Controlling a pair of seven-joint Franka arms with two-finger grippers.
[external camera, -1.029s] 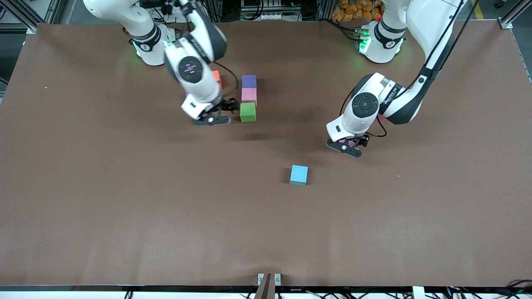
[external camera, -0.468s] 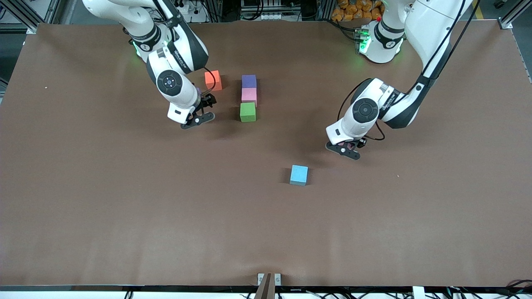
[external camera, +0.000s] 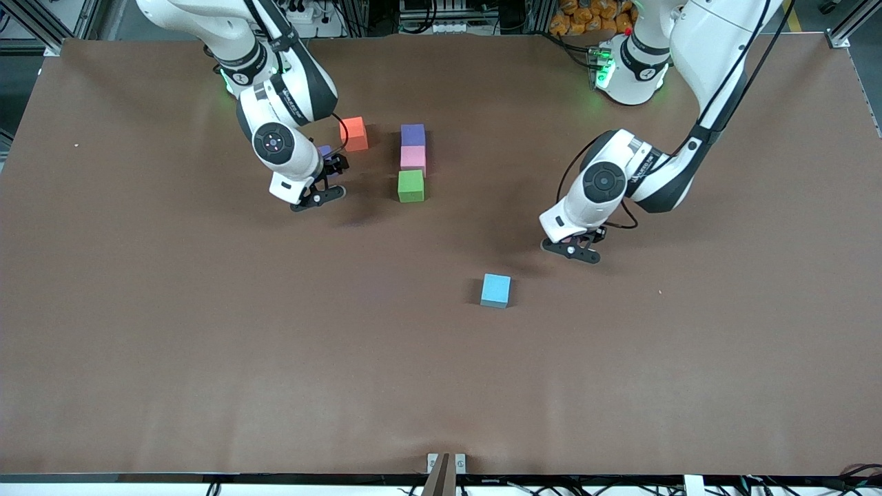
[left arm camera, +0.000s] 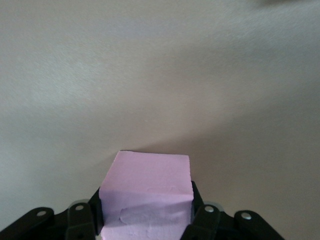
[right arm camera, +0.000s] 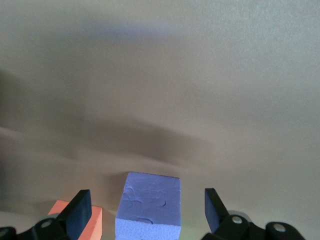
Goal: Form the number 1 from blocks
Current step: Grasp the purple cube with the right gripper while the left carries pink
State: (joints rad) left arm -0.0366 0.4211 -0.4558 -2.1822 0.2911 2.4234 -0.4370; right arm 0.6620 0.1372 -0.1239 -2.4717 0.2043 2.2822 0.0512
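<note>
We see a purple block [external camera: 413,134], pink block [external camera: 413,158] and green block [external camera: 411,185] in one row running twelve to six on the table [external camera: 207,331]. The left hand [left arm camera: 147,227] clamps a second pink block [left arm camera: 147,200]. The right hand [right arm camera: 145,215], fingers apart, seems to straddle another purple block [right arm camera: 148,206], beside an orange cube [external camera: 355,133].

An orange cube [external camera: 353,133] and a light blue cube [external camera: 495,290] sit well apart on the brown table [external camera: 207,344].

Front view is evenly lit from overhead and sharp — soft shadows pool on the table [external camera: 441,386] under both arms. Wrist views look washed-out and hazy — edges still fairly crisp.
</note>
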